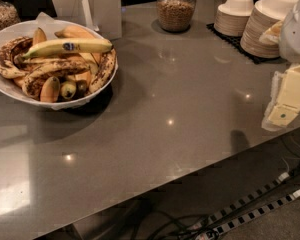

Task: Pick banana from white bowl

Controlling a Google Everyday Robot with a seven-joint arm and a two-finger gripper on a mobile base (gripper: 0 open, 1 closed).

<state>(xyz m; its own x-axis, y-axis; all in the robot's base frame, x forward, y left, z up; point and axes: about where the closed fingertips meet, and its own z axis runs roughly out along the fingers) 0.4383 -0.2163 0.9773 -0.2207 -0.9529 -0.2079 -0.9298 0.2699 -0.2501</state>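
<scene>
The banana [67,47] is long, clean yellow with greenish tips and a dark blue sticker. It lies on top of brown-spotted bananas [50,70] in the wide white bowl [5,89] at the far left of the counter. My gripper [286,104] is at the right edge of the view, cream-coloured, above the counter's right edge and far from the bowl. It holds nothing that I can see.
A glass jar [175,8] of grains stands at the back middle. Stacks of small white paper bowls [250,19] sit on a black mat at the back right. A white stand [97,6] is behind the bowl. Power strips [250,211] and cables lie on the floor.
</scene>
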